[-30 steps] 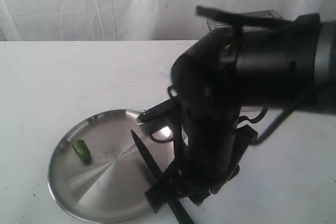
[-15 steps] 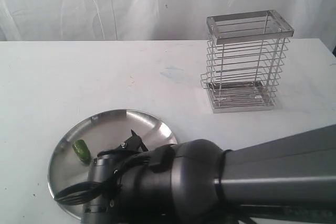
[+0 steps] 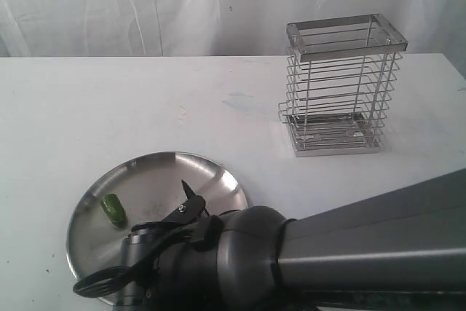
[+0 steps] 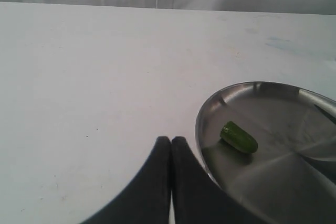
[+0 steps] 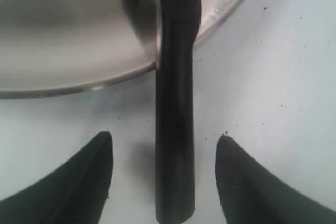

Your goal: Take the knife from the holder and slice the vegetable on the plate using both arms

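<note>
The knife (image 5: 176, 129) lies with its black handle across the rim of the steel plate (image 5: 63, 40) and out onto the white table. My right gripper (image 5: 165, 136) is open, one finger on each side of the handle and neither touching it. In the exterior view only the blade tip of the knife (image 3: 188, 189) shows over the plate (image 3: 145, 176); the right arm (image 3: 306, 260) hides the rest. The green vegetable (image 3: 113, 209) lies at the plate's left side. My left gripper (image 4: 171, 141) is shut and empty, held well above the table, back from the plate.
The steel wire holder (image 3: 342, 92) stands upright at the back right of the table, with nothing visible in it. A white curtain hangs behind the table. The right arm's bulk fills the lower right of the exterior view.
The right arm has swung down low across the front of the exterior view, uncovering the holder and hiding most of the knife. In the last half second it barely shifted.
</note>
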### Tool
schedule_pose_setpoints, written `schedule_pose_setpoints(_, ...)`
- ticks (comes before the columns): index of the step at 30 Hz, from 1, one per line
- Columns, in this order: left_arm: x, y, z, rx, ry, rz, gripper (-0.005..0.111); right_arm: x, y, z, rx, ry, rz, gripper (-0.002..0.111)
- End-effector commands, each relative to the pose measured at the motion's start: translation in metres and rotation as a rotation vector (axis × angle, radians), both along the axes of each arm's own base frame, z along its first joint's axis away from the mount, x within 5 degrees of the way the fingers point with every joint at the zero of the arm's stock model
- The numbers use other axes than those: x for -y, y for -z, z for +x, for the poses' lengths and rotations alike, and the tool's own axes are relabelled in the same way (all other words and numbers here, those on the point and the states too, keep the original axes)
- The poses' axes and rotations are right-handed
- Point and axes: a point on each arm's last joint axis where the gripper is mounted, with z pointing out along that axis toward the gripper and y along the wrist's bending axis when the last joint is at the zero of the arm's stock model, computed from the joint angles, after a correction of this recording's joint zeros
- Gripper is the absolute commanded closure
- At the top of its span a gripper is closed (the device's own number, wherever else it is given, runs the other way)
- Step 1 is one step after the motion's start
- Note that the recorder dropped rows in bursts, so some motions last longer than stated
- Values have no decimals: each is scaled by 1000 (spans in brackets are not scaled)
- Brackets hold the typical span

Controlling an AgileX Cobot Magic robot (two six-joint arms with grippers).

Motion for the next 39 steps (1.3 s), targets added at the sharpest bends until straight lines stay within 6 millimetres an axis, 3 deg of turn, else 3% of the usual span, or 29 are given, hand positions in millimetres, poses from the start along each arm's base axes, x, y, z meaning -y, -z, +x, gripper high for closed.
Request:
schedule_pose_setpoints(1,0,1,0,3,5,-9,107,2,-1,1,30,50,-12,54)
schedule_pose_setpoints(9,0,1,0,3,5,-9,107,-3,1,4,33,59,67,54)
schedule_pose_setpoints(18,0,1,0,3,5,-9,107,6,1,17,28,109,38,54)
schedule_pose_setpoints(25,0,1,0,3,5,-9,107,9,6,16,5,125,49,67)
schedule_pose_setpoints(31,0,1,0,3,5,-9,107,10,9,14,-3,121,63,68)
schedule_pose_setpoints(39,0,1,0,3,5,-9,107,8,9,16,7,112,79,94)
